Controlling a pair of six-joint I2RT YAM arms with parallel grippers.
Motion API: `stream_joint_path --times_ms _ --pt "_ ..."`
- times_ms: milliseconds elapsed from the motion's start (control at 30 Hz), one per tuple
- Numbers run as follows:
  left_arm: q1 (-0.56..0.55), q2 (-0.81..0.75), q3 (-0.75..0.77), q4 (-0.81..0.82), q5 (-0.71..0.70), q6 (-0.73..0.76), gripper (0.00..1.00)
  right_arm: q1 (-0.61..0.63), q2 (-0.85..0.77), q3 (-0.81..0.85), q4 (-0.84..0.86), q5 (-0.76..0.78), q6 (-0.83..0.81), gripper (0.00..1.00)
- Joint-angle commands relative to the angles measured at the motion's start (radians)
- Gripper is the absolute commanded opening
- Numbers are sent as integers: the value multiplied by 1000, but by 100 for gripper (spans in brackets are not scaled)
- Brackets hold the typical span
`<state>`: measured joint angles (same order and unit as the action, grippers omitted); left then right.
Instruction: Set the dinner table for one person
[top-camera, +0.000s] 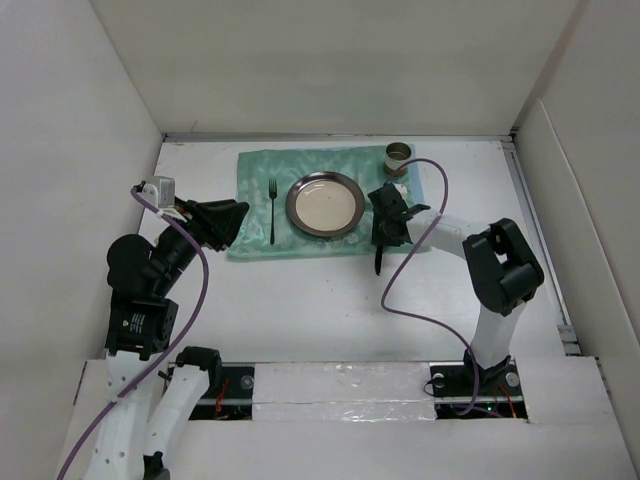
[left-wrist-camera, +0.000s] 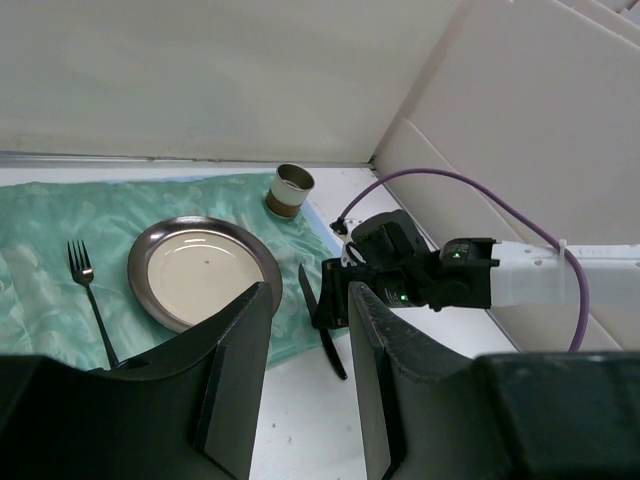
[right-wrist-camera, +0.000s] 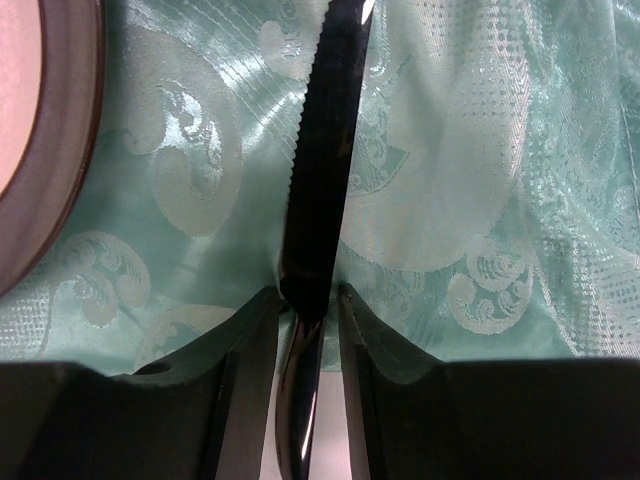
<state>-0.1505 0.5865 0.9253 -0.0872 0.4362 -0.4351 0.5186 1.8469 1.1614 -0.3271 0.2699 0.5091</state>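
Left arm is folded back at the near left of the table (top-camera: 300, 310). The left gripper (top-camera: 238, 222) points at the left edge of the cloth (top-camera: 258, 170) and hovers just short of it. Its fingers (left-wrist-camera: 240, 360) are apart with nothing between them. Right arm reaches in from the right, elbow up and wrist pitched down. The right gripper (right-wrist-camera: 308, 300) is low over the cloth's near right edge. Its fingers (right-wrist-camera: 250, 380) sit part open on both sides of the knife (right-wrist-camera: 318, 180) at the neck, so it is not clamped yet. The table itself spans the whole floor of the white enclosure, under the cloth and both arms. The top view gives the layout: fork (top-camera: 272, 210) left of the plate (top-camera: 290, 205), cup (top-camera: 398, 155) at the far right corner of the cloth, and the knife handle poking off the near edge onto bare table. There the gripper body hides the blade. The right wrist view fills that in: serrated blade flat on the cloth, teeth facing the plate rim, a strip of cloth between them. The left wrist view shows the right gripper side-on over the knife, with the blade tip pointing roughly at the cup.
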Motion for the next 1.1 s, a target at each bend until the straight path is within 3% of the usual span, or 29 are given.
stream_joint_path --times_ms 0,100,267,533,667,867,967,1000,1067 --pt "2 -1 7 58 15 -4 34 8 -2 -23 23 35 19 37" --pt "2 -2 6 58 13 -4 34 8 -18 -42 25 35 26 37" --pt "2 -2 6 58 13 -4 34 17 -15 -49 23 34 32 29" --pt "2 -8 4 58 10 -4 34 37 -49 -80 16 61 55 38" --pt "2 -10 3 58 10 -4 34 46 -64 -95 20 63 66 32" --pt "2 -11 10 50 -1 2 34 46 -32 -100 28 68 74 31" --pt "2 -10 10 50 1 2 34 46 -26 -111 43 66 77 21" --pt "2 -10 9 50 -2 2 34 46 -35 -114 42 74 80 8" --pt "2 -10 10 50 -1 3 34 57 -46 -114 39 75 85 6"
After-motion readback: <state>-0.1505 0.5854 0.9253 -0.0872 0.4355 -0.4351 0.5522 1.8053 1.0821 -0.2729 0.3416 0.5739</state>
